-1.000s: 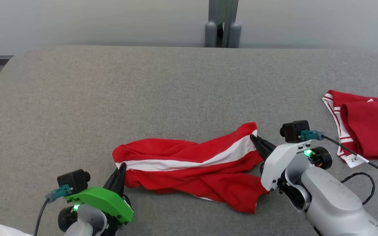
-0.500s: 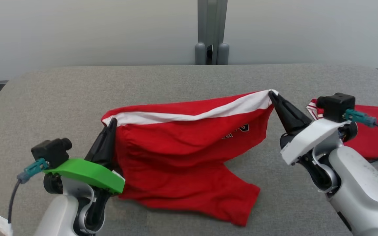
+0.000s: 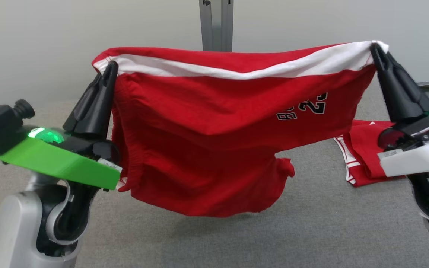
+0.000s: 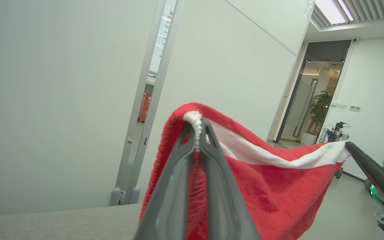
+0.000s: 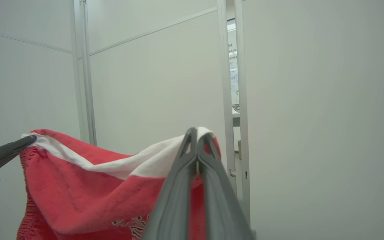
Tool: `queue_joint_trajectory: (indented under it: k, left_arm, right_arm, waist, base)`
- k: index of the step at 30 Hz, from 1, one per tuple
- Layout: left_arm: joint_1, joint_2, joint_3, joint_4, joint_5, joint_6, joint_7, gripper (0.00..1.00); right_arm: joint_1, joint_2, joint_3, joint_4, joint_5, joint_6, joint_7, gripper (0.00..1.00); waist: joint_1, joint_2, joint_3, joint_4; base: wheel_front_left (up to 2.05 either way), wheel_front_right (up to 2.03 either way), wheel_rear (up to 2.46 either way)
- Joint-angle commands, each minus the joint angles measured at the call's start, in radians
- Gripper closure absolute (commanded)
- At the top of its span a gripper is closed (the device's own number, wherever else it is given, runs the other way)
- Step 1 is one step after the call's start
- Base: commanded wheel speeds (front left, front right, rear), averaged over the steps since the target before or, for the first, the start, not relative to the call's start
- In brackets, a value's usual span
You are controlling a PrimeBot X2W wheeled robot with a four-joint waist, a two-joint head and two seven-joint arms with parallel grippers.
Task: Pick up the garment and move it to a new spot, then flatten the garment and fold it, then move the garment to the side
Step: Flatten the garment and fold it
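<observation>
Above the grey woven-cloth tabletop (image 3: 237, 242), clear of its surface: holds up a red knit garment (image 3: 218, 123) with a broad white band along its top edge, stretched sideways between two pincers. Grips the band's left corner with the left pincer (image 3: 111, 69), long dark fingers pressed together on the bunched white hem. Pinches the cloth right at the fingertips, as the left wrist view shows, with red fabric trailing down between the fingers. Grips the opposite corner with the right pincer (image 3: 377, 48), likewise clamped tight on the white band, with the same closed pinch plain in the right wrist view. Sags a little along the top edge between the two grips. Hangs in loose folds below, fuller toward the left, uneven at the bottom hem, with a small lobe of cloth jutting out at the lower right. Bears black-and-white block characters toward the right side, creased and only partly legible. Casts a soft shadow on the tabletop beneath. Farther back by the right arm, lying on the tabletop and apart from the hanging cloth: a second red garment (image 3: 363, 160) with white striped trim. Behind everything: a pale wall (image 3: 50, 37) and a grey upright post (image 3: 216, 22).
</observation>
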Motion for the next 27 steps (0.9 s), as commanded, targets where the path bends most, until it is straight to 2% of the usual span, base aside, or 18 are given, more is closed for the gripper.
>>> queue_joint_trajectory:
  k: [1,6,11,15,20,22,27]
  left_arm:
    - [-0.026,0.009,0.006,-0.027,-0.013,0.011,0.016,1.0]
    - [-0.075,0.029,0.018,-0.093,-0.028,0.041,0.079,1.0]
    - [-0.121,0.041,-0.002,-0.027,-0.036,0.041,0.128,1.0]
    - [-0.213,0.03,-0.016,0.095,-0.033,0.029,0.149,1.0]
    - [-0.437,0.0,-0.008,0.312,0.018,0.021,0.105,1.0]
    - [-0.542,-0.008,-0.002,0.402,0.051,0.013,0.059,1.0]
    - [-0.77,-0.056,0.032,0.6,0.111,-0.032,-0.151,1.0]
  right_arm:
    - [0.02,0.007,-0.027,-0.042,-0.013,-0.001,0.021,1.0]
    - [0.057,0.042,-0.118,-0.164,-0.035,-0.001,0.11,1.0]
    - [0.048,0.058,-0.091,-0.107,-0.028,-0.001,0.169,1.0]
    - [-0.058,0.047,0.005,0.029,-0.051,-0.001,0.155,1.0]
    - [-0.349,0.106,0.063,0.276,-0.096,-0.001,0.044,1.0]
    - [-0.479,0.137,0.068,0.381,-0.129,-0.001,-0.019,1.0]
    - [-0.719,0.22,0.075,0.582,-0.196,-0.001,-0.175,1.0]
  waist:
    - [0.0,-0.0001,-0.007,-0.011]
    - [0.0,-0.0001,0.007,-0.025]
    - [0.0,-0.0001,0.051,-0.037]
    - [0.0,-0.0001,0.128,-0.048]
    - [0.0,-0.0001,0.252,-0.069]
    - [0.0,-0.0001,0.298,-0.079]
    - [0.0,-0.0001,0.401,-0.098]
  base:
    - [0.0,0.0,0.0]
    - [0.0,0.0,0.0]
    - [0.0,0.0,0.0]
    - [0.0,0.0,0.0]
    - [0.0,0.0,0.0]
    - [0.0,0.0,0.0]
    - [0.0,0.0,0.0]
